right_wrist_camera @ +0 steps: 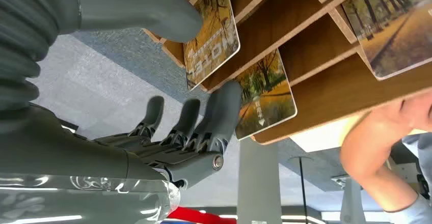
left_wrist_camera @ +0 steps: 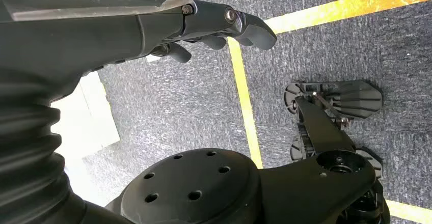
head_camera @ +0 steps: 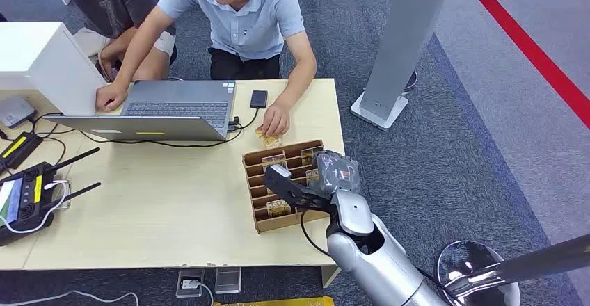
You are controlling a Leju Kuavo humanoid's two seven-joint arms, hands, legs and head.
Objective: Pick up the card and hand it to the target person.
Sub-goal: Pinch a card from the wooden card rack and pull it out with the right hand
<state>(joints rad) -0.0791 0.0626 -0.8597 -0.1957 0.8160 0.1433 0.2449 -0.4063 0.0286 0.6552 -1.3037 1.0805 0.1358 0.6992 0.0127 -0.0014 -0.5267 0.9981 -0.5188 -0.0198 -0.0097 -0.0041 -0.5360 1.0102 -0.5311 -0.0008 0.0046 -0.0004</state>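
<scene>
A slotted brown rack (head_camera: 259, 221) of thin board sits at the near right corner of a pale wooden table (head_camera: 160, 208). Its dividers form rows of narrow compartments, and glossy cards printed with autumn trees stand in several of them. The right hand (head_camera: 300, 184), grey with dark fingers, reaches over the rack's right side. In the right wrist view its thumb (right_wrist_camera: 153, 7) lies against the outer face of one card (right_wrist_camera: 211, 35), a rounded rectangle with white lettering, while the fingers (right_wrist_camera: 216, 114) stretch out apart, one tip near the next card (right_wrist_camera: 266, 96). Whether the card is truly pinched I cannot tell; nothing is lifted out.

A person in a light blue shirt (head_camera: 243, 21) sits across the table, top of the head cut off by the frame edge, one fist (head_camera: 275, 119) resting just beyond the rack, over a small card (head_camera: 268, 140) lying there.

The left hand (left_wrist_camera: 214, 28) hangs over grey carpet (left_wrist_camera: 193, 102) with yellow tape; its dark fingers curl in, holding nothing.

A silver laptop (head_camera: 167, 108) lies open nearby.
</scene>
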